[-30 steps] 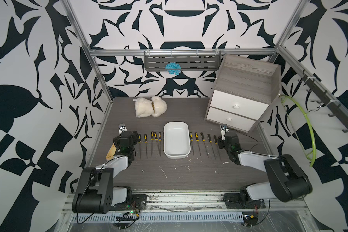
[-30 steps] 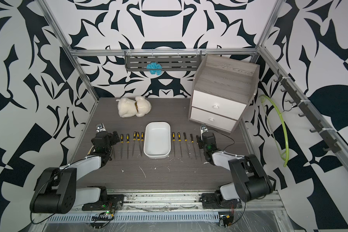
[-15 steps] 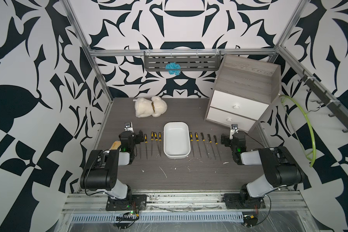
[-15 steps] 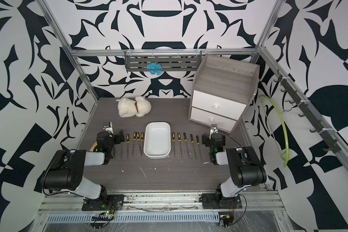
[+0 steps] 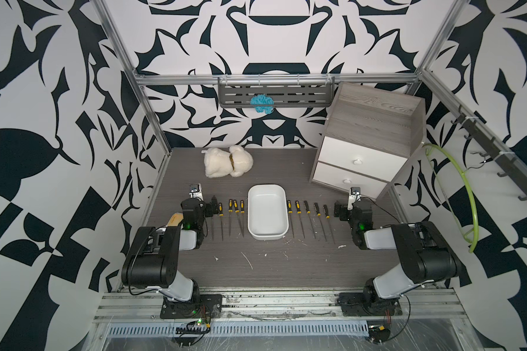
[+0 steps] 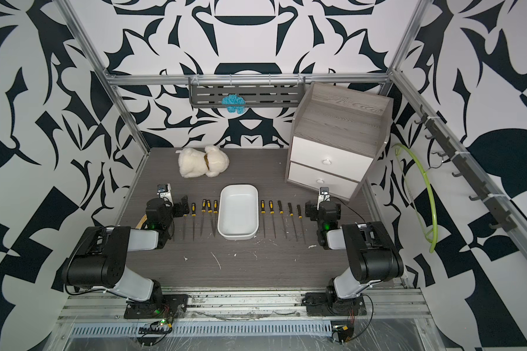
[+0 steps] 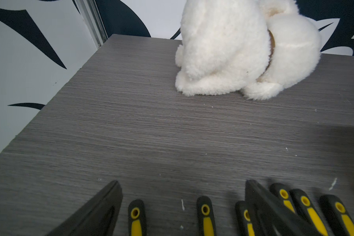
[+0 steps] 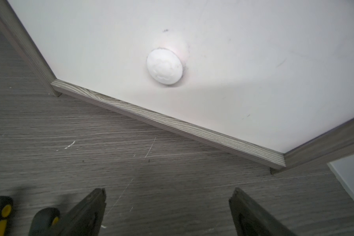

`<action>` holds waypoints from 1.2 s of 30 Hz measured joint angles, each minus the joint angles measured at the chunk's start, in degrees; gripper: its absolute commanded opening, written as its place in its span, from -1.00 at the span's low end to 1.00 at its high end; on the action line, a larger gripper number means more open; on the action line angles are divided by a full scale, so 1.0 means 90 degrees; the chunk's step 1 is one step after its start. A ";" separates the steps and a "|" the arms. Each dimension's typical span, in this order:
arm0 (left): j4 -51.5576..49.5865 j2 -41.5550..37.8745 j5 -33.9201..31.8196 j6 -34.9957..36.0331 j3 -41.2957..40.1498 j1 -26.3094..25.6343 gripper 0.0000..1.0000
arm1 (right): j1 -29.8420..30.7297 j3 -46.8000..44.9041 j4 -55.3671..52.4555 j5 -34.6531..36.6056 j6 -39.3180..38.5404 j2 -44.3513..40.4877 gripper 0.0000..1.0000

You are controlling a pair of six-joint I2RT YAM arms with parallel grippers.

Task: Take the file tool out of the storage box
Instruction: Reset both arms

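Hanging wide open and empty, left gripper [image 7: 182, 182] sits low over the handle ends of the left files [image 5: 230, 206]. Right gripper [image 8: 168, 190] also spread, nothing between the jaws, just outside the right files [image 5: 307, 208], facing the cabinet [image 5: 374, 121] and its lower drawer knob [image 8: 164, 66]. Both file rows lie on the table [image 5: 271, 264], flanking the storage box [image 5: 267, 212]. Plush toy [image 5: 227, 161] further back.
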 measured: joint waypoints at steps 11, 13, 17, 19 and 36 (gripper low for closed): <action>0.0005 0.0000 0.0010 0.0002 0.0000 0.0000 0.99 | 0.0015 -0.0408 -0.0534 -0.0379 -0.0061 -0.1617 0.99; 0.0007 0.0000 0.0024 0.0002 0.0000 0.0000 0.98 | 0.0017 -0.0648 -0.0291 -0.0408 -0.0056 -0.2334 0.99; 0.0005 0.0000 0.0034 0.0002 -0.0002 0.0000 0.98 | 0.0019 -0.0418 0.0129 -0.0374 -0.0053 -0.1647 0.99; 0.0007 0.0000 0.0046 0.0002 -0.0002 0.0000 0.98 | 0.0019 -0.0238 -0.0007 -0.0352 -0.0049 -0.0894 0.99; 0.0007 0.0000 0.0051 0.0002 -0.0005 0.0000 0.98 | -0.0041 -0.0117 -0.0046 -0.0134 0.0012 0.0068 0.99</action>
